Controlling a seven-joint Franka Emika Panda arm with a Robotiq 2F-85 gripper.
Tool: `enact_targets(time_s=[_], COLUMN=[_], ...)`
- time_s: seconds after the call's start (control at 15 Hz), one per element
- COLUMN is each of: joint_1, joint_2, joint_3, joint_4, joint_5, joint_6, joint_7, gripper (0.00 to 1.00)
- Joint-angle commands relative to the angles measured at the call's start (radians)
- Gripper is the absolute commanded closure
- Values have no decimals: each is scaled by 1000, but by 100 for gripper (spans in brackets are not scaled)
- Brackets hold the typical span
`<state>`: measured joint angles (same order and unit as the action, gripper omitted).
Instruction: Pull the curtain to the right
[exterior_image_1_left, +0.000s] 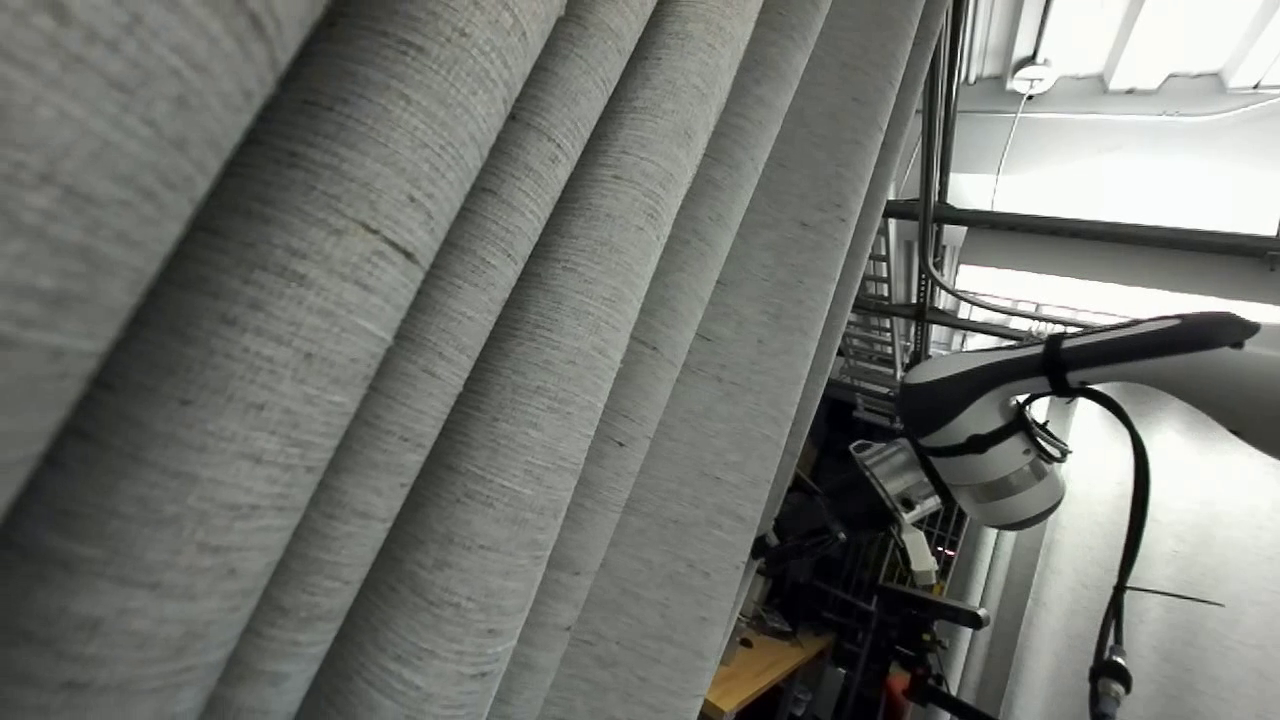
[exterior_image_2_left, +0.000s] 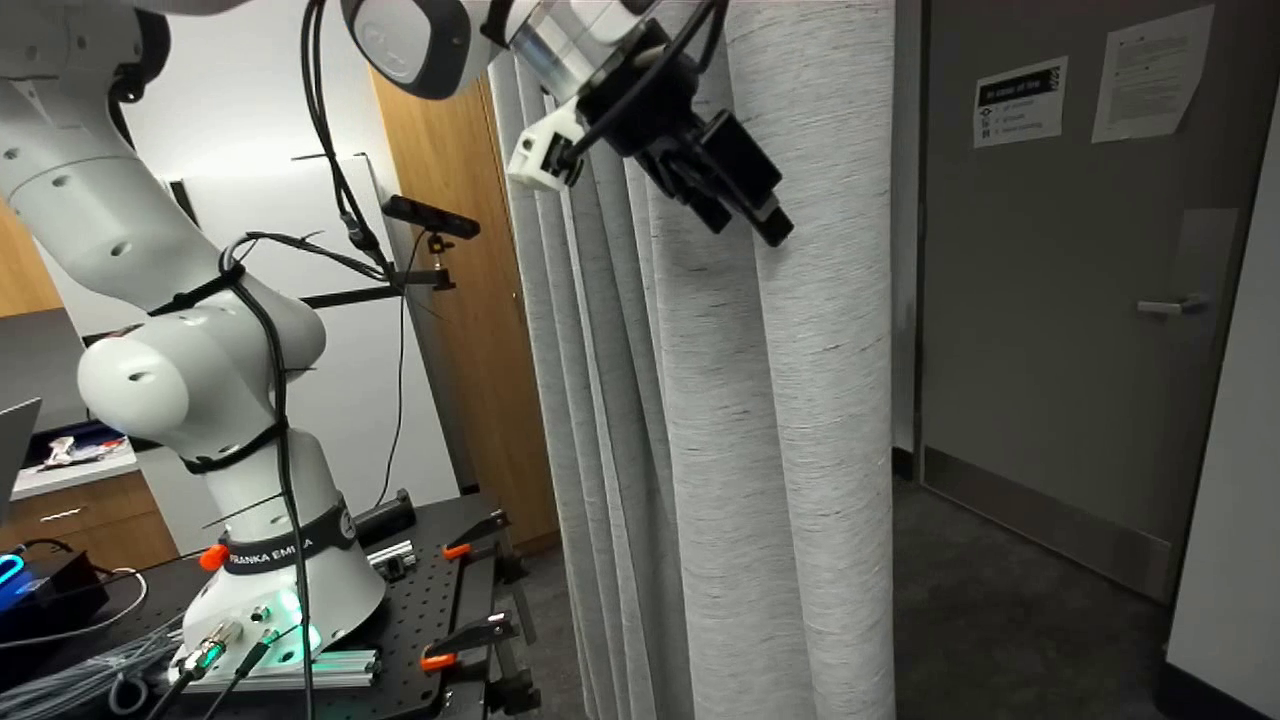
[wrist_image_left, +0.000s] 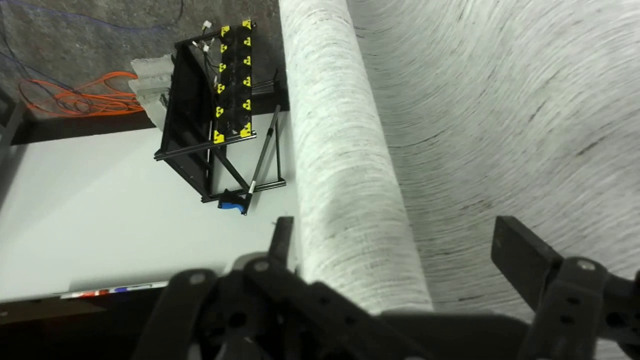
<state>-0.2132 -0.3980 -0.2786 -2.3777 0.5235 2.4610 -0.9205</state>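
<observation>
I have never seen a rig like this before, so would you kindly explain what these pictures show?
The white machine is a robot arm, standing on a black perforated table with clamps and cables on it. At its far end is a black two-fingered pincer. Two pictures are taken from places outside the robot; the third is taken from its wrist, looking past the pincer's fingers. The large grey hanging cloth is the curtain, which the arm is meant to pull to the right. Nothing is gripped: the pincer is open, and in the wrist view a fold of the curtain shows between the fingers. Whether they touch it is hard to tell.
</observation>
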Motion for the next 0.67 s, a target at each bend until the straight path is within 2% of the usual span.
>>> enact_targets(time_s=[0.0, 0.4, 0.53, 0.6], joint_1=[57, 182, 219, 220], joint_2=[-194, -362, -375, -316], joint_3=[7, 2, -2, -30], joint_4=[-171, -360, -397, -340], joint_5=[-62, -62, -84, -120], joint_6=[79, 302, 369, 325], joint_7=[5, 37, 68, 84], gripper=[0, 0, 0, 0])
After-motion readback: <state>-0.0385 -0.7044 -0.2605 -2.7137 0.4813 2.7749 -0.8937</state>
